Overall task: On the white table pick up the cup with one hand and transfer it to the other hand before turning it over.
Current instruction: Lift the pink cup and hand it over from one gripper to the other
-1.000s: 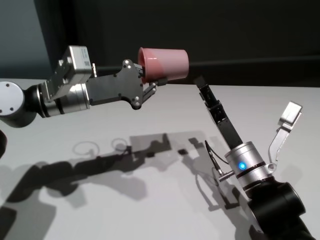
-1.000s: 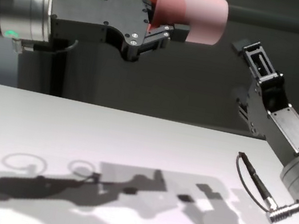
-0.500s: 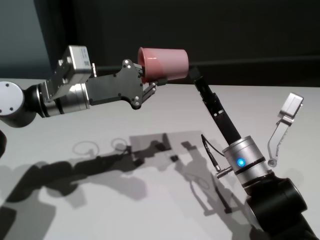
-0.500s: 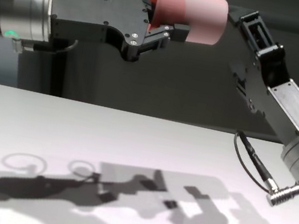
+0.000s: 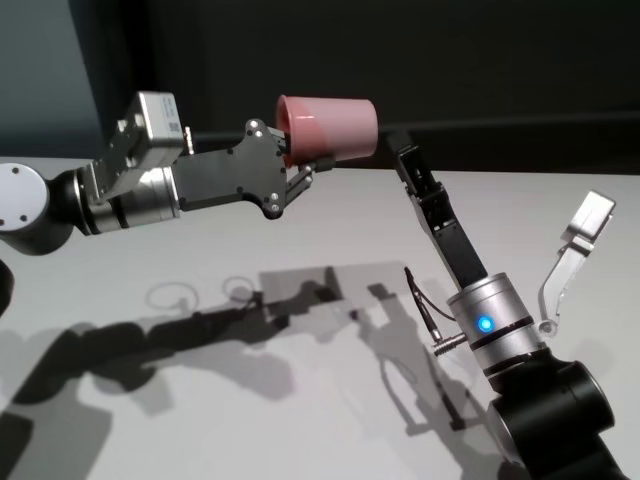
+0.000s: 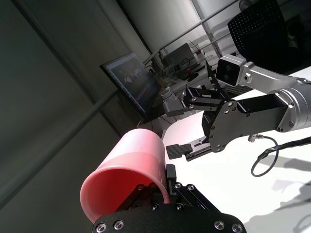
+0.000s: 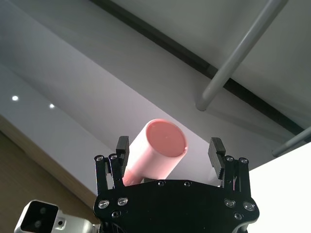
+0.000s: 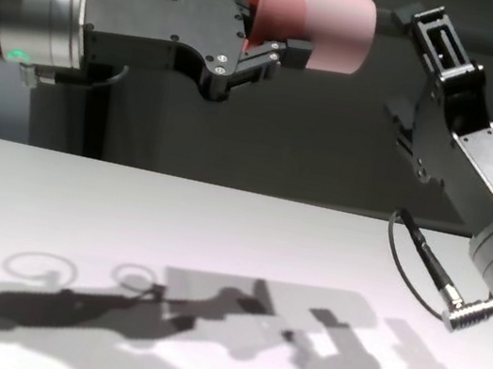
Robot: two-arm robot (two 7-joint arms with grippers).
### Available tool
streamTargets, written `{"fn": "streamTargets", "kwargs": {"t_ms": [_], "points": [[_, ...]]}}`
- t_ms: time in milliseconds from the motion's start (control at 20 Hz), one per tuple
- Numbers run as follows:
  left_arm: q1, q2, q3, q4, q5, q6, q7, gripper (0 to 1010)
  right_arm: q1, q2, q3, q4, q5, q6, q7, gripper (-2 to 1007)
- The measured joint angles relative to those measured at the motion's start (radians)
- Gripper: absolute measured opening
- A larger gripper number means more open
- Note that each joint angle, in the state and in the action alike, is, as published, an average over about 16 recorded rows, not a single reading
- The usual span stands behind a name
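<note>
Pink and smooth, the cup [image 5: 328, 128] lies on its side in the air, well above the white table [image 5: 300, 400], rim pointing to 9 o'clock in the head view and flat base to 3 o'clock. Part of its rim and lower wall is hidden behind the black fingers of the left claw [image 5: 300, 165], which is clamped on the cup at the rim end; from the left wrist view one finger reaches inside the mouth and another presses the outer wall, though the exact contact points sit behind the claw's body. The left claw's arm runs off toward 9 o'clock, and its far end is cut off at the frame edge.

At 3 o'clock from the cup's base stands the right claw [image 5: 398, 145], its jaws spread wide and holding nothing. In the right wrist view the cup's base faces that claw and sits between its two fingertips [image 7: 216, 148], with a gap on each side; whether the tips already reach past the base or stop just short of it cannot be made out. The right arm rises from 5 o'clock, a cable [image 5: 425, 305] looping beside its silver wrist with the blue light [image 5: 485, 325].
</note>
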Motion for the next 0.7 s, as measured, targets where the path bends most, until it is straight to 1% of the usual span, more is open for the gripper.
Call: {"fn": "streamTargets", "kwargs": {"t_ms": [150, 350, 500, 700], "points": [[0.0, 0.0, 0.0, 0.0, 0.0, 0.0, 0.0, 38, 0.001, -0.004, -0.002, 0.002, 0.018, 0.0, -0.008, 1000], [0.0, 0.0, 0.0, 0.0, 0.0, 0.0, 0.0, 38, 0.01, -0.01, -0.007, 0.015, 0.043, 0.002, -0.008, 1000], [0.0, 0.0, 0.0, 0.0, 0.0, 0.0, 0.0, 38, 0.021, -0.012, -0.015, 0.031, 0.057, 0.003, 0.002, 1000], [0.0, 0.0, 0.0, 0.0, 0.0, 0.0, 0.0, 38, 0.04, -0.011, -0.027, 0.056, 0.073, 0.005, 0.024, 1000]]}}
